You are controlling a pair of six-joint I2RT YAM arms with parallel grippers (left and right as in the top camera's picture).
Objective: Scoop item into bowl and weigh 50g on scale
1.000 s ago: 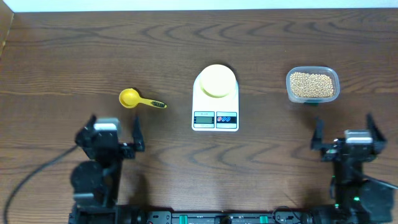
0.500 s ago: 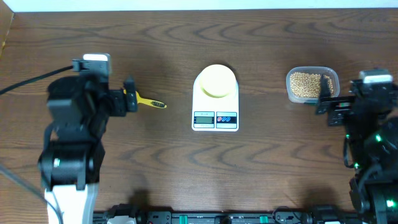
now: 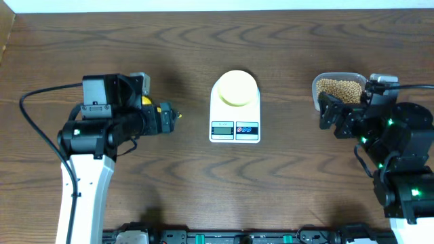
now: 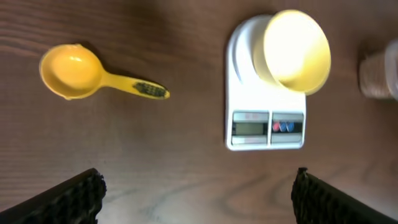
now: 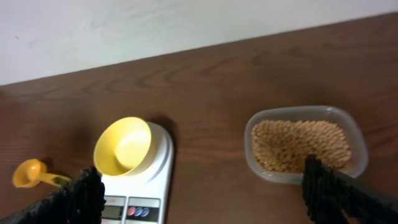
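The pale-yellow bowl (image 3: 235, 88) (image 4: 295, 50) (image 5: 122, 146) stands empty on the back half of the white scale (image 3: 235, 116) (image 4: 249, 93) (image 5: 160, 169). The tan beans, the item (image 3: 339, 90) (image 5: 298, 146), fill a clear tub at the right. A yellow scoop (image 4: 68, 70) (image 5: 28, 173) lies left of the scale, mostly hidden under my left arm in the overhead view. My left gripper (image 3: 163, 119) (image 4: 199, 199) hovers open above the table near the scoop's handle, holding nothing. My right gripper (image 3: 337, 115) (image 5: 205, 199) hangs open just in front of the tub, also holding nothing.
The clear plastic tub (image 3: 315, 96) (image 5: 250, 143) (image 4: 379, 71) sits right of the scale. A pale wall runs behind the table's far edge (image 5: 186, 46). A black cable (image 3: 41, 135) trails from the left arm over the table's left side.
Both arms have moved away from the table's front edge and swung forward. The left one now covers the scoop, and the right one has come up to the tub.
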